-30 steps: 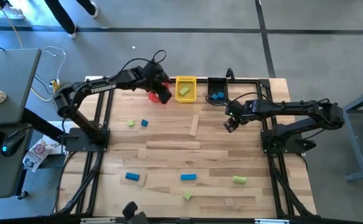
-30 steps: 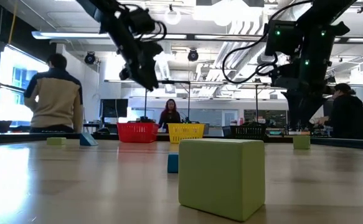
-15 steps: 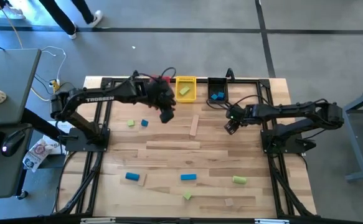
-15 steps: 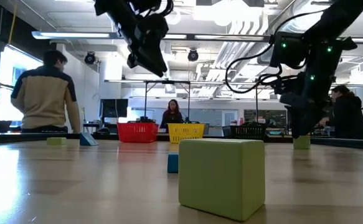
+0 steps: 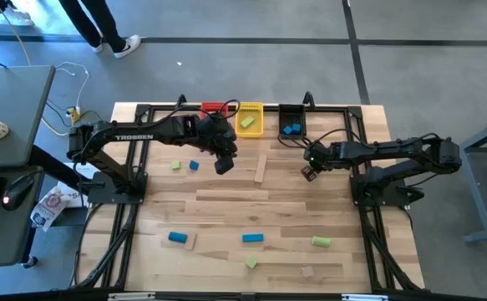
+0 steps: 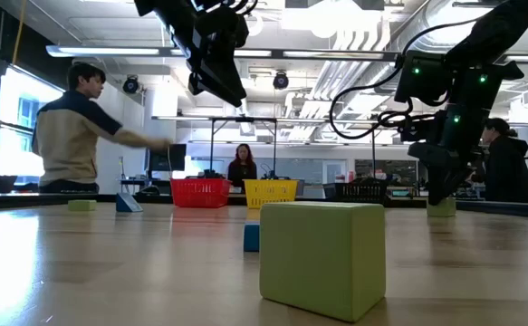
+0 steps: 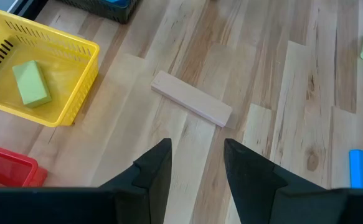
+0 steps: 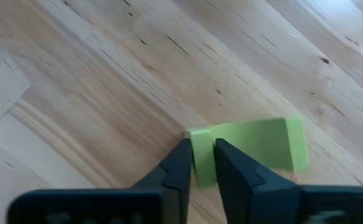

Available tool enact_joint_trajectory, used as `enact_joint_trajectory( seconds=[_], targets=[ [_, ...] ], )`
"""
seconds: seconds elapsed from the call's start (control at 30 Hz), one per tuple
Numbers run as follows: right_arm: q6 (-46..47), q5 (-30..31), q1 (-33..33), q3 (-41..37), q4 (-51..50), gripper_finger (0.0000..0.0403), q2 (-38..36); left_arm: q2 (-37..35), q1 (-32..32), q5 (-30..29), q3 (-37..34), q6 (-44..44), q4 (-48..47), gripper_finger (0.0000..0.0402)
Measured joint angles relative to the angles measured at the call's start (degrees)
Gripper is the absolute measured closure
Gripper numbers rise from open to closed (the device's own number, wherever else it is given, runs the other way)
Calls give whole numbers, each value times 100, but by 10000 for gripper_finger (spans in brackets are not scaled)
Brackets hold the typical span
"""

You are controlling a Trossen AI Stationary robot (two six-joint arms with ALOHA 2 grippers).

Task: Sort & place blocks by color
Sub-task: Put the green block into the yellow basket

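Observation:
My right gripper [image 8: 203, 167] is low over the table's far right part and shut on a light green block [image 8: 256, 146] that lies on the wood. The high view hides this block under the gripper [image 5: 309, 173]. My left gripper [image 7: 197, 163] hangs open and empty above the table's far middle [image 5: 223, 165]. A pale wooden bar [image 7: 192, 107] lies flat on the table just ahead of it. Loose blue [image 5: 194, 165], green [image 5: 176, 165] and wooden [image 5: 307, 271] blocks lie scattered on the table. My right gripper pinches one end of the green block [image 8: 201, 148] between its two fingers, which come from above and lie across the block. The block lies flat on the table, and its other end [image 8: 293, 146] sticks out beyond the fingers.
Red [image 5: 215, 107], yellow [image 5: 249, 119] and black [image 5: 291, 121] bins stand along the far edge. The yellow one holds a green block and the black one two blue blocks. A small green block [image 6: 322, 258] sits near the front edge. People stand beyond the table.
My left gripper has swung from over the red bin toward the table's right and near side. It now stands beside the wooden bar. My right gripper has gone down onto the green block.

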Motion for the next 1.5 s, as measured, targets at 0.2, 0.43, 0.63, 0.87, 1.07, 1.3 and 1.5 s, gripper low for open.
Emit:
enact_joint_trajectory(
  seconds=[0.2, 0.43, 0.63, 0.87, 1.07, 1.3, 1.5],
  targets=[
    [46, -31, 0, 11, 8, 394, -2, 0, 2, -61, 0, 4, 2, 271],
    [153, -320, 2, 130, 2, 396, -2, 2, 2, -63, 1, 208, -13, 271],
    [93, -619, 181, 470, 262, 398, 2, 4, 9, -167, 0, 245, -15, 271],
    [-283, -630, 405, 870, 985, 398, 2, 4, 34, -674, 1, 245, -14, 271],
    [-830, -792, 406, 990, 1924, 398, 2, 4, 168, -752, 0, 247, -15, 271],
    [-1376, -809, 319, 997, 2932, 398, 2, 4, 284, -752, 0, 245, -15, 271],
    [-1798, -807, 90, 997, 3818, 398, 2, 5, 306, -752, 2, 245, -15, 271]
  ],
)
